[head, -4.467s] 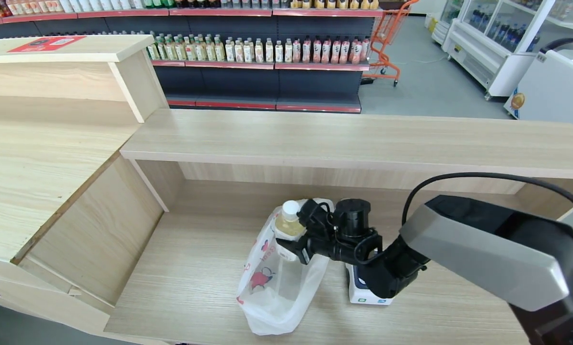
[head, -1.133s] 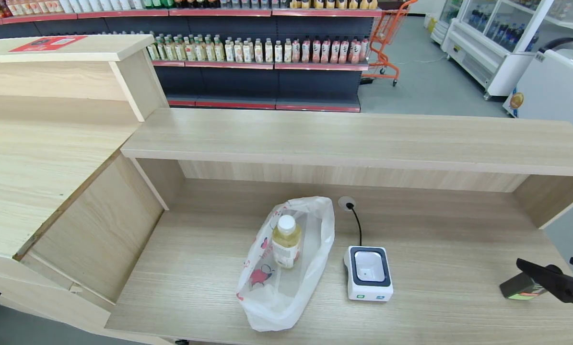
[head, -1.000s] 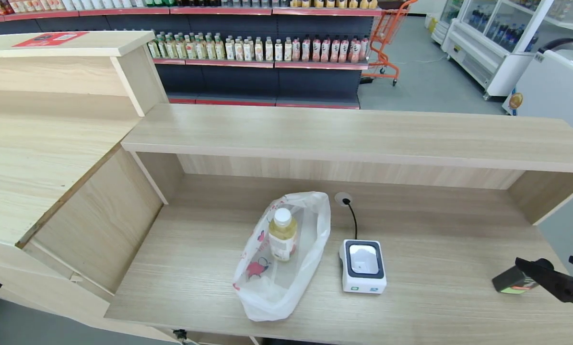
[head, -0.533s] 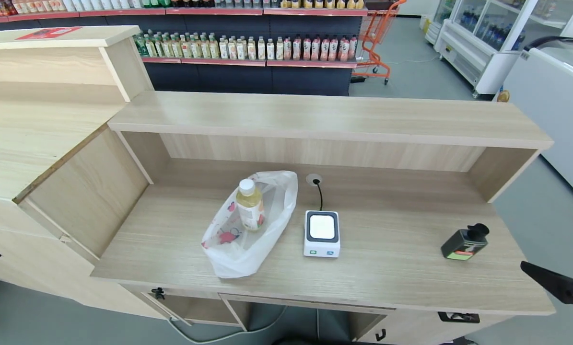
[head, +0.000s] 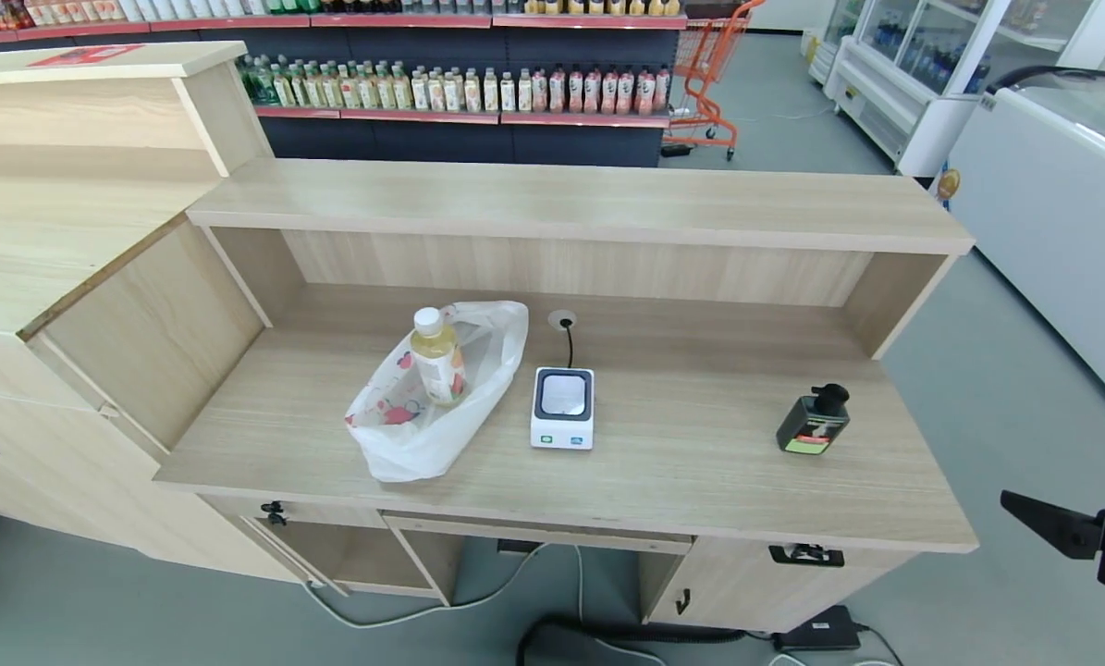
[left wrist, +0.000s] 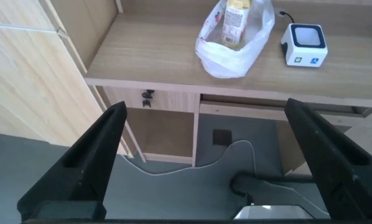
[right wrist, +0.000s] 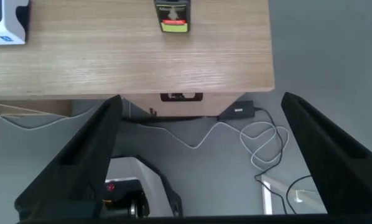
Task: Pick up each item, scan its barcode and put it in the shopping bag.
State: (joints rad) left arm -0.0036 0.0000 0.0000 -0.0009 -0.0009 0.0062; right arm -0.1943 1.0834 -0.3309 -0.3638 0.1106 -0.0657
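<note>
The shopping bag (head: 427,407) is seen on the left part of the table (head: 700,472), with its mouth open. A bottle of yellow drink (head: 437,368) with a white cap is placed inside it, cap up. The white scanner (head: 563,407) is set just beside the bag, and its black cable is led to a hole in the table behind it. A dark pump bottle (head: 813,421) is left well apart, near the right end of the table.

In the head view, store shelves (head: 460,88) full of bottles and an orange cart (head: 709,83) are shown behind the table. In the left wrist view, a small lock (left wrist: 147,98) under the table edge is shown below the bag. In the right wrist view, loose cables (right wrist: 260,137) on the floor are shown under the table end.

The left hand (left wrist: 204,106) is held in front of the table edge with its fingers wide apart, and nothing is between them. The right hand (right wrist: 201,102) is held the same way, apart and empty, beside the right end of the table.

Red pictures are printed on the bag. A red and green label is carried by the pump bottle, and a pale label by the drink bottle. The writing cannot be read.
</note>
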